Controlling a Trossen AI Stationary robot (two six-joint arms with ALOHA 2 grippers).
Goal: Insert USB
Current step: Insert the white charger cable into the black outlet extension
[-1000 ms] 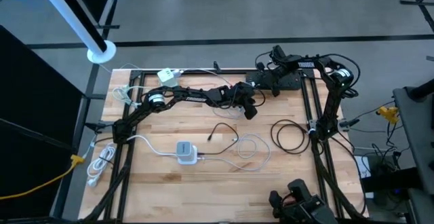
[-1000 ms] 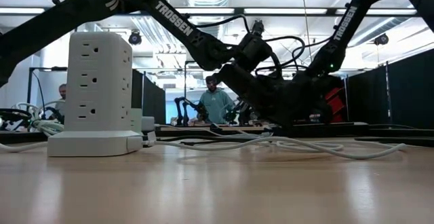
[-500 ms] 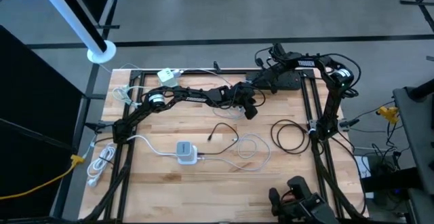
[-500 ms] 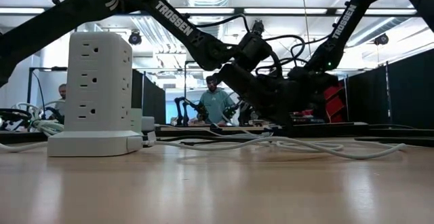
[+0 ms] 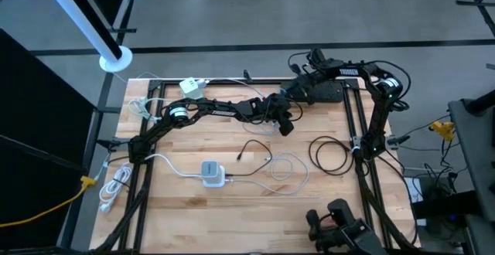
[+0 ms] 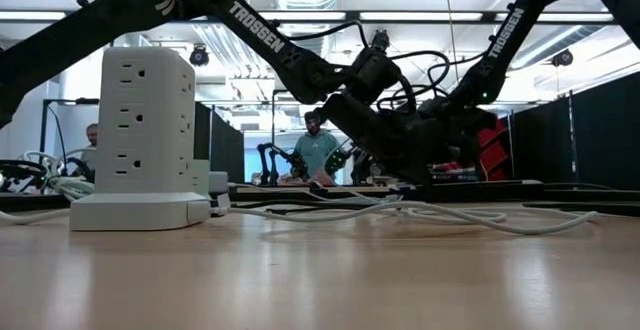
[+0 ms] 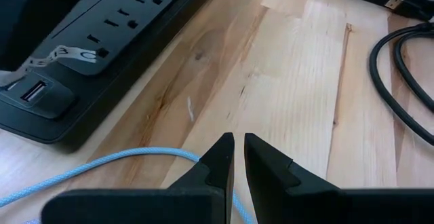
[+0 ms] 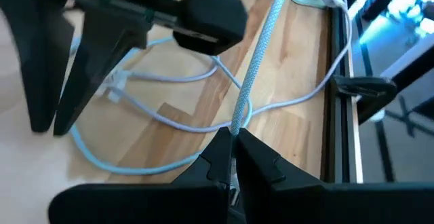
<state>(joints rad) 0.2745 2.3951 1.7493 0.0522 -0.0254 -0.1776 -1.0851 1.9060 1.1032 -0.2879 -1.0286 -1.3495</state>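
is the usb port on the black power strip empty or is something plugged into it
Empty. In the left wrist view the black power strip shows its USB port open, nothing in it; the left gripper seems to hold the light blue cable.

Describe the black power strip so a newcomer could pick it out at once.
Start at the table's far edge, right of centre, where both grippers meet. The black power strip lies flat there, with a row of outlets and a USB port at one end. The white outlet tower stands upright mid-table.

Overhead looks straight down; low looks level across table (image 6: 320,270); wrists close to wood
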